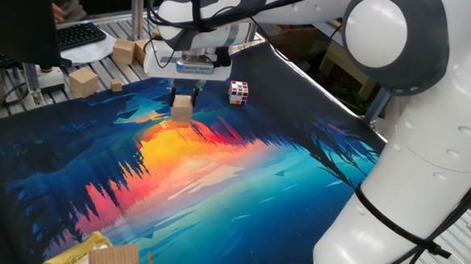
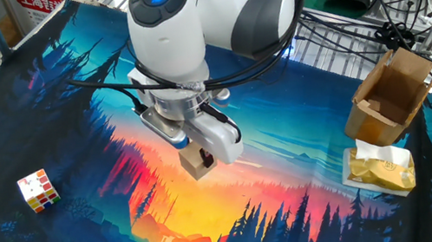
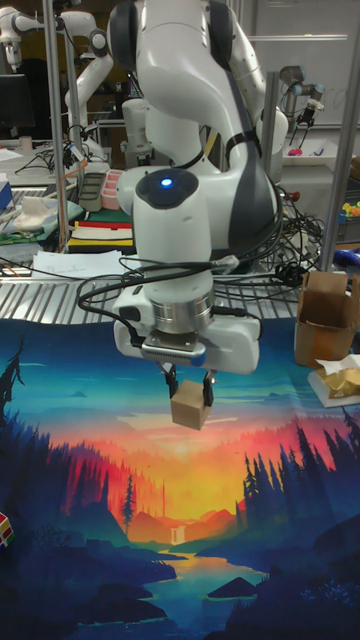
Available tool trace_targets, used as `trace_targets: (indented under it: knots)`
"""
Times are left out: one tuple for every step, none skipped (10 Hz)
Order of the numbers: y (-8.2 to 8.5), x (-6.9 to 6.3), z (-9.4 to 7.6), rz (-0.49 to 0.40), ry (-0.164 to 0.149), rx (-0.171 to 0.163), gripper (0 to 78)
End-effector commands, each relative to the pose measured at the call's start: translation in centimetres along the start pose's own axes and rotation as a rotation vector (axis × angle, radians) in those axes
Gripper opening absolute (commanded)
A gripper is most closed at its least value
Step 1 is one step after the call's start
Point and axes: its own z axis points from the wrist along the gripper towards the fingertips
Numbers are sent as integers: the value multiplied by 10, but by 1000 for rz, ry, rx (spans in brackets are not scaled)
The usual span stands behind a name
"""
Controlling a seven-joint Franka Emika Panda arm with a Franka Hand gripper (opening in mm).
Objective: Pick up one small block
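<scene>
The small block (image 1: 182, 108) is a plain light-tan wooden cube, pinched between my fingers. My gripper (image 1: 184, 99) is shut on it and points straight down over the orange part of the printed mat (image 1: 222, 189). In the other fixed view the small block (image 2: 195, 162) hangs under the gripper (image 2: 198, 154), well above the mat. The tall fixed view also shows the small block (image 3: 188, 407) clear of the mat beneath the gripper (image 3: 188, 386).
A multicoloured puzzle cube (image 1: 239, 91) sits on the mat well away from the gripper. Larger tan blocks (image 1: 83, 82) and another small tan cube (image 1: 117, 86) lie beyond the mat's far edge. An open cardboard box (image 2: 392, 96) and a yellow packet (image 2: 379, 167) stand on the mat near its edge.
</scene>
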Motion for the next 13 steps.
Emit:
trace_targets:
  knots:
    - [0, -1, -2, -1, -4, 2, 11]
    - [0, -1, -2, -2, -3, 2, 11]
    - [0, -1, -2, -4, -1, 2, 774]
    - [0, -1, -2, -4, -1, 2, 774]
    - [0, -1, -2, -4, -1, 2, 774]
    - [0, -1, -2, -4, -1, 2, 774]
    - [0, -1, -2, -4, -1, 2, 774]
    - [0, -1, -2, -4, -1, 2, 774]
    - [0, -1, -2, -4, -1, 2, 774]
    - [0, -1, -2, -4, -1, 2, 774]
    - [0, -1, -2, -4, -1, 2, 774]
    - [0, -1, -2, -4, -1, 2, 774]
    - [1, -1, -2, -2, -3, 15, 774]
